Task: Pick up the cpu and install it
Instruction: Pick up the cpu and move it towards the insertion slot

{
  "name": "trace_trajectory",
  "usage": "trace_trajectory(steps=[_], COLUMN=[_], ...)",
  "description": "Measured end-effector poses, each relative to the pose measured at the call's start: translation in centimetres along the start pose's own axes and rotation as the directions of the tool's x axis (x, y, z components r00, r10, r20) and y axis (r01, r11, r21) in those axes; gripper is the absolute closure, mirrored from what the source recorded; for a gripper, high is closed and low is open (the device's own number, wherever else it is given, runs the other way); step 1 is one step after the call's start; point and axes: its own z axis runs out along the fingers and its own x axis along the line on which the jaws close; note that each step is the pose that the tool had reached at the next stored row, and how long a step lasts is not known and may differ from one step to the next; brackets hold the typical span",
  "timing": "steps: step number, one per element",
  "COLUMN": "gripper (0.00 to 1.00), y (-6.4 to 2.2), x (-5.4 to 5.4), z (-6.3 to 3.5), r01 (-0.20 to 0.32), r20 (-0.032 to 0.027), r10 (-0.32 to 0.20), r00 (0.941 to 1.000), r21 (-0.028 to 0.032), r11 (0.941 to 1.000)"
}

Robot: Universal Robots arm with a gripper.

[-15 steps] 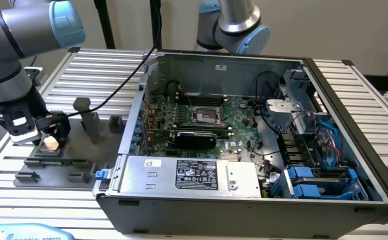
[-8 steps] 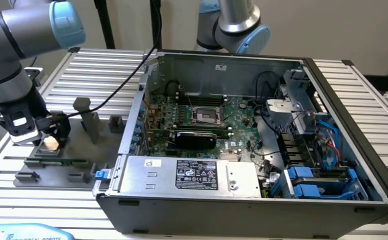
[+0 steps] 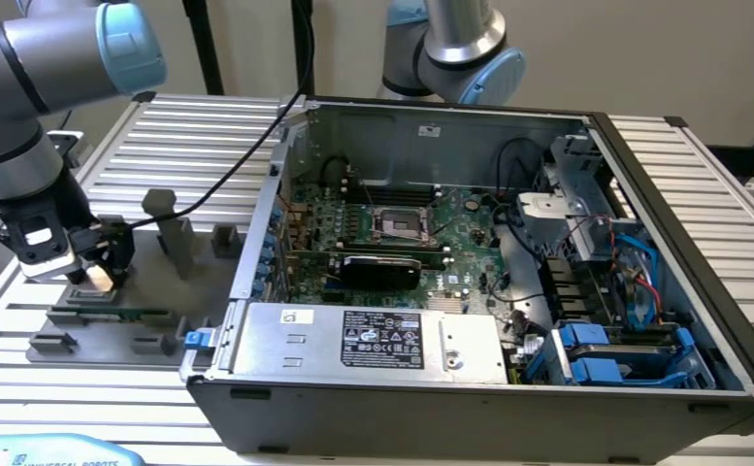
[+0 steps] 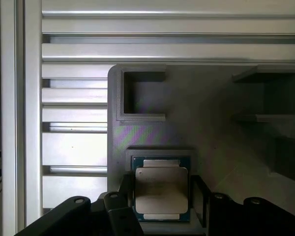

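Grey fixture [image 4: 152, 137] — pincer [image 4: 163, 194] wide, astride cpu [image 4: 161, 181]

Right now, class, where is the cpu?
At the exterior view's left, the cpu sits on the grey fixture under the gripper, outside the computer case.

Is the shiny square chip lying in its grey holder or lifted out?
In. The flat square silver-topped cpu lies level inside the raised frame of the grey plastic fixture block, not raised above it.
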Motion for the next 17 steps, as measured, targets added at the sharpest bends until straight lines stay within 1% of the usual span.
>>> trace_trajectory(steps=[5, 6, 8, 9, 16, 17], gripper=[0.42, 0.40, 0.40, 0.33, 0.33, 0.36], y=[0.00, 0.00, 0.00, 0.00, -0.01, -0.01], x=[0.00, 0.00, 0.00, 0.00, 0.00, 0.00], z=[0.00, 0.00, 0.02, 0.03, 0.10, 0.10], r01=[0.000, 0.000, 0.000, 0.000, 0.000, 0.000], r20=[0.0000, 0.0000, 0.0001, 0.0001, 0.0000, 0.0000], r10=[0.000, 0.000, 0.000, 0.000, 0.000, 0.000], r00=[1.0000, 1.0000, 1.0000, 1.0000, 1.0000, 1.0000], r21=[0.0000, 0.0000, 0.0000, -0.0001, 0.0000, 0.0000], r11=[1.0000, 1.0000, 1.0000, 1.0000, 1.0000, 1.0000])
